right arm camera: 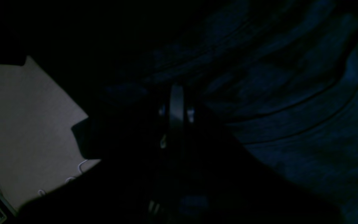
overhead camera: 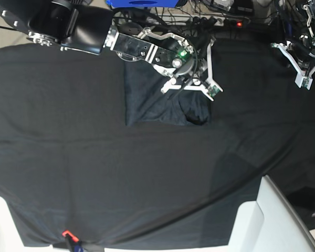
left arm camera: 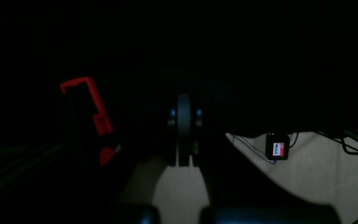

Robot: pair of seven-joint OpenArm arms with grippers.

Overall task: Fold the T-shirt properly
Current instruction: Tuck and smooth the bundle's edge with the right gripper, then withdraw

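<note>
Black tablecloth (overhead camera: pixel 68 157) covers the table; the dark slate-blue knit T-shirt (overhead camera: pixel 152 102) lies toward twelve o'clock as a compact rectangle, apparently nearly folded; right gripper (overhead camera: pixel 199 73) over it and left gripper (overhead camera: pixel 299 58) at two o'clock, both closed, empty

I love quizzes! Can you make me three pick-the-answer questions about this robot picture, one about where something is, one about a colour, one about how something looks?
1. Where is the T-shirt?
A. far edge of the tablecloth
B. near edge
C. on the floor

2. What colour is the clip at the near edge?
A. red
B. yellow
C. white

3. How does the T-shirt look?
A. spread flat with sleeves out
B. folded into a compact block
C. hanging in the air

Answers: 1 A, it lies at the top of the base view under the right gripper. 2 A, clearly red. 3 B, straight edges, no sleeves showing.
</note>
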